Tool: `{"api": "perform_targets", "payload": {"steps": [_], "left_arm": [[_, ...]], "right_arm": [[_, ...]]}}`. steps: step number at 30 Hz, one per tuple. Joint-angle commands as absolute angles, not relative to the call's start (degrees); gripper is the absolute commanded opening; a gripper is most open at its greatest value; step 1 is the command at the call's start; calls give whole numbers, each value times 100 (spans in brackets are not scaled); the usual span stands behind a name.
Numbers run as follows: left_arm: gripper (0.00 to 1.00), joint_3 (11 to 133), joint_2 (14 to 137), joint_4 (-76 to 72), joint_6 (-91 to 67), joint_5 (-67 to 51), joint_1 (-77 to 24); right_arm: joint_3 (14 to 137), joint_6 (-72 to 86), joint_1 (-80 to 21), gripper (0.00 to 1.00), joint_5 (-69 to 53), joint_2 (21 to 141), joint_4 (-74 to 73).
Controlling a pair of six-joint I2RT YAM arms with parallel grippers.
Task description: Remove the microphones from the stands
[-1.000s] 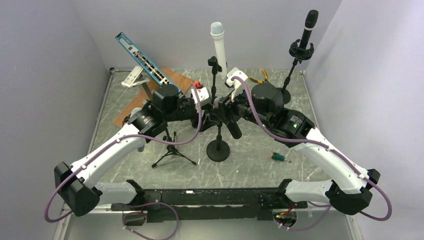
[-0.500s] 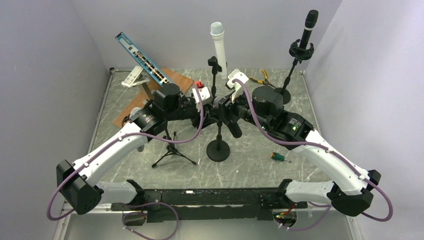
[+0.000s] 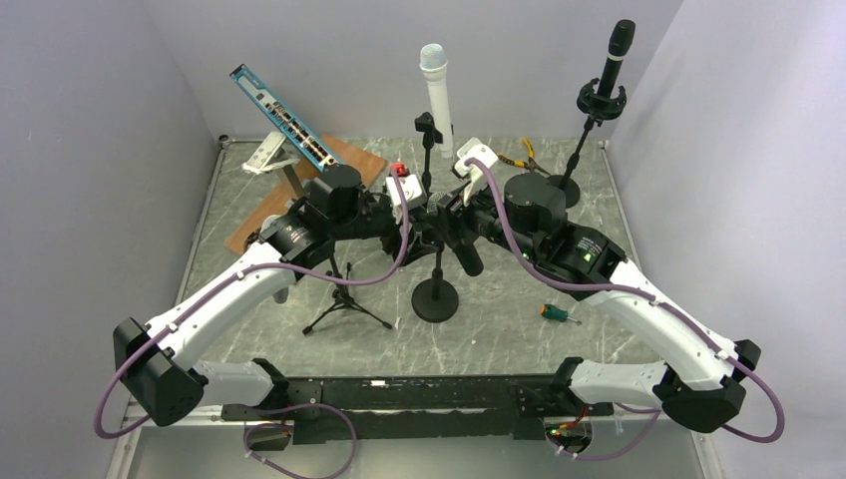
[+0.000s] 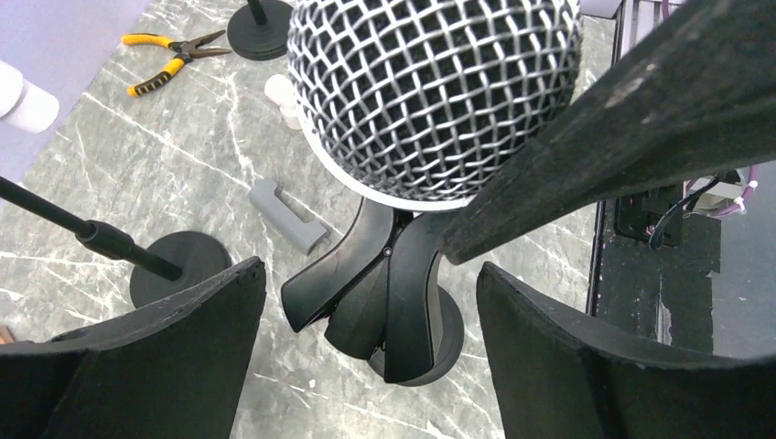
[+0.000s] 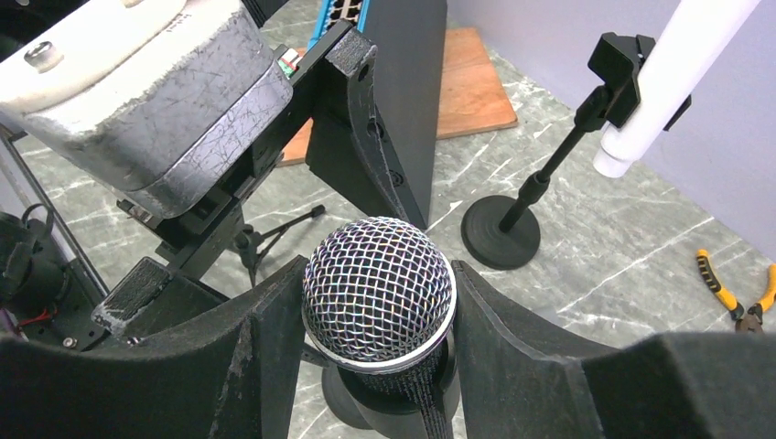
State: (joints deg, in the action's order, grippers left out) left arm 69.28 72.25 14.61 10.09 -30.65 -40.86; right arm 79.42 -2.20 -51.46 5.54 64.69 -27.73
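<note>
Two matte black fingers [image 5: 265,338] of the right gripper [image 5: 378,274] are clamped on either side of the microphone [image 5: 378,294], at its round silver wire-mesh head with a bright ring. The microphone sits in the forked black plastic clip [image 4: 384,293] of the round-based stand [image 3: 435,297] at mid-table. The left gripper [image 4: 366,270] is spread wide, straddling the clip without touching it. On the grey veined table [image 3: 499,324], a small tripod [image 3: 346,301] and a screwdriver [image 3: 555,313] lie near. Farther back are yellow-handled pliers [image 4: 174,59], a white microphone [image 3: 436,95] and a black microphone [image 3: 616,55] on their own stands.
</note>
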Motion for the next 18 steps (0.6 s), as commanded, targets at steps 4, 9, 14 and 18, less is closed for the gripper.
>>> {"api": "perform_targets", "payload": {"steps": [4,9,14,18], "left_arm": [[74,7357,7230,1841,1563,-3456,-3928],[75,7479,7343,1899,1688,-3637,-3800],[81,7799,7665,2304,1804,-3931,-3804],[77,7775,7775,2243,1793,-4058,-3797]], "right_arm": [[7847,-587,-5102,0,580,6290,-2760],[7843,-643,-5098,0,467,6333,-2751],[7875,-642,-5099,0,418,6354,-2758],[7849,-649,-5098,0,408,6323,-2755]]}}
